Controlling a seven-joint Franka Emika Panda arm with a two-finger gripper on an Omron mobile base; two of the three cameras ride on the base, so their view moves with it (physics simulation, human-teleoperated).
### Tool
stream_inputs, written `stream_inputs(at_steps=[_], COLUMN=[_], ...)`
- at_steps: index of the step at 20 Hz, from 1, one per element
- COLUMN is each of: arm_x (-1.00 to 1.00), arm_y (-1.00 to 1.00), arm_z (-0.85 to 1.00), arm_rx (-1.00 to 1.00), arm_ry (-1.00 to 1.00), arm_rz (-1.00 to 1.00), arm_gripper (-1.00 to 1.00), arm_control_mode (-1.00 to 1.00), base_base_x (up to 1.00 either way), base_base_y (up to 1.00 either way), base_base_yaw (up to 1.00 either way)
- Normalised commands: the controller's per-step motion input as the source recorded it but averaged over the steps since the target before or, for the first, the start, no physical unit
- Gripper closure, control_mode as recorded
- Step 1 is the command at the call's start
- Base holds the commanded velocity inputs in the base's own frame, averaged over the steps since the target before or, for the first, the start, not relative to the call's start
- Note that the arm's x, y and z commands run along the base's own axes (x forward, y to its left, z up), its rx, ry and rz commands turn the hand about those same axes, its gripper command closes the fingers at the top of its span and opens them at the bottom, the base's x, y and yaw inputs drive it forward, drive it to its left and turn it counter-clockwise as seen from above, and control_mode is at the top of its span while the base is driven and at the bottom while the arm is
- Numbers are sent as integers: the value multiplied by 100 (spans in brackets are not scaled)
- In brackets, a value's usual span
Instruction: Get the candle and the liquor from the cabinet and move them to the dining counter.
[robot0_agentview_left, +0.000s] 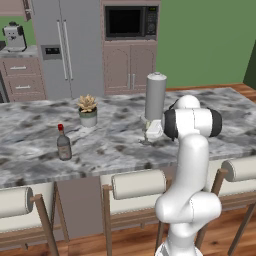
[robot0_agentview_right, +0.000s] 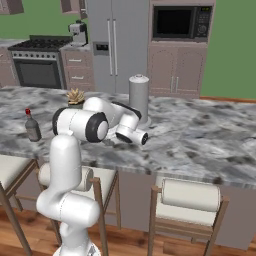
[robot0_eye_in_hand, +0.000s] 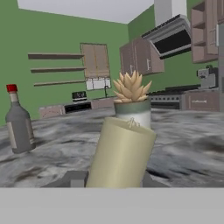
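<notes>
While my arm reaches forward over the stools (robot0_agentview_left: 138, 183), my end effector (robot0_agentview_left: 151, 132) is clenched on the candle (robot0_eye_in_hand: 120, 153), low over the marbled table (robot0_agentview_left: 115, 150) and just in front of the tall grey roll (robot0_agentview_left: 155, 95). Seen from my hand, the cream taper stands close up between my fingers, with a dark grey piece showing on each side of its lower end. I cannot tell whether its foot touches the stone.

Left of the roll and nearer my edge of the table, the liquor (robot0_agentview_left: 63, 145) stands upright, red cap up, well apart from the candle. Further back, between the bottle and the roll, sits a small potted succulent (robot0_agentview_left: 88, 110), also upright. From my hand the succulent rises directly behind the candle and the bottle stands off to the side.

Behind the roll the table runs on bare to its far edge. Beyond that, against the wall, are a grey fridge (robot0_agentview_left: 65, 45) and, next to it, a microwave (robot0_agentview_left: 131, 22) set above brown cupboard doors.
</notes>
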Motion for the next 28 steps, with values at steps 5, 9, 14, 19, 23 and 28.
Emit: stream_inputs(at_steps=[5,9,14,19,23,28], arm_x=[-4,-6,-1,0,0,0], arm_y=[2,8,5,1,0,0], arm_z=[-1,0,0,0,0,0], arm_rx=[0,-3,-4,0,0,0], arm_ry=[-7,-20,-11,0,0,0], arm_rz=[0,0,0,0,0,0], arm_gripper=[100,100,100,100,100,-100], arm_control_mode=[-100,-100,-100,-100,-100,-100], base_base_x=[0,0,0,0,0,0], base_base_y=[0,0,0,0,0,0], base_base_yaw=[0,0,0,0,0,0])
